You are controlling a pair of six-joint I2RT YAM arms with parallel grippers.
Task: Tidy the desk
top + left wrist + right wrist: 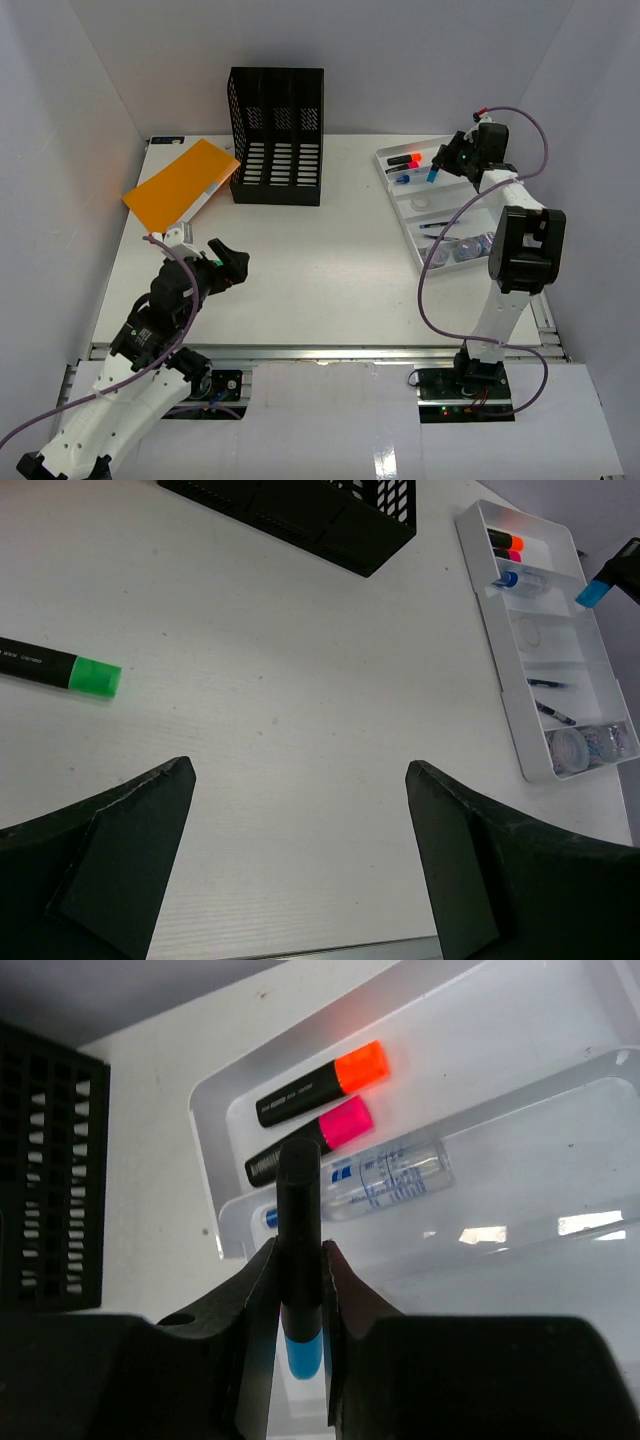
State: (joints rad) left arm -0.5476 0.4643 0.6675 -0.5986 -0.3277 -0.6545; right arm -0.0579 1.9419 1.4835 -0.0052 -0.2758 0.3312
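Desk (pixel 330 270): flat matte white tabletop filling the centre of the overhead view, enclosed by white walls, with a metal rail (pixel 300 352) along its lower edge. At upper right lies a glossy white compartmented tray (pixel 450 200). Above its topmost compartments the right gripper (pixel 298 1285) is clamped on a blue-capped marker (pixel 298 1200), a smooth black cylinder held steeply, cap downward. Beneath it an orange-capped marker (pixel 320 1082) and a pink-capped marker (pixel 310 1140) lie side by side, with a clear printed tube (pixel 385 1175) in the next compartment. The step in hand appears to be stowing the blue marker beside these. It is best tilted parallel to them, lowered clear of the thin divider wall and released low, since round barrels roll on slick plastic. At lower left the left gripper (pixel 300 850) hangs with jaws wide apart and empty, and a green-capped marker (pixel 50 668) lies loose on the desk nearby. A black perforated file rack (pixel 277 135) and an orange folder (pixel 180 185) occupy the upper left.
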